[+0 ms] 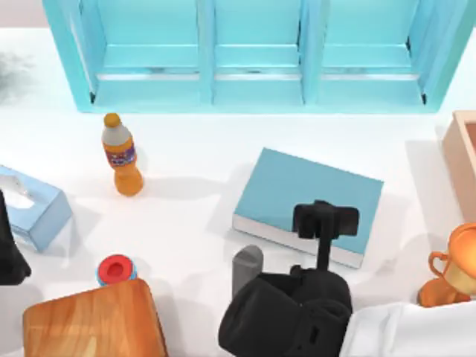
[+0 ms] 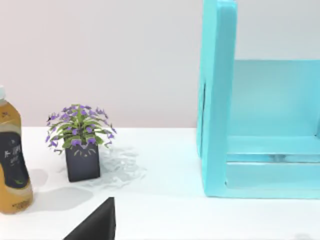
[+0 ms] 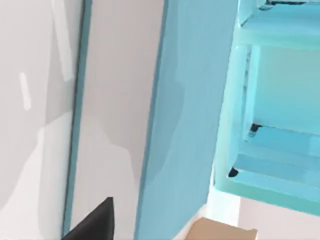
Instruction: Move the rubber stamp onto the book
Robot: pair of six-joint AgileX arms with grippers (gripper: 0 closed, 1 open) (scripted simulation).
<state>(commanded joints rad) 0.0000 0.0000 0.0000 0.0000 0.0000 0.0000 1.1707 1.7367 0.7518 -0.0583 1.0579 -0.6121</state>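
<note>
Right gripper over the book; stamp hidden.

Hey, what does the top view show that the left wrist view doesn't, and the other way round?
Top view's own: the book, with the right tool above its near edge, a tissue box, a wooden board, a red-capped blue round object, a trophy, an orange bottle, and the parked left arm at the table's left edge. Left wrist view's own: a potted plant with purple flowers and an amber bottle with a white cap; I cannot tell whether it is the orange one. Shared: the teal shelf and the white table.
</note>
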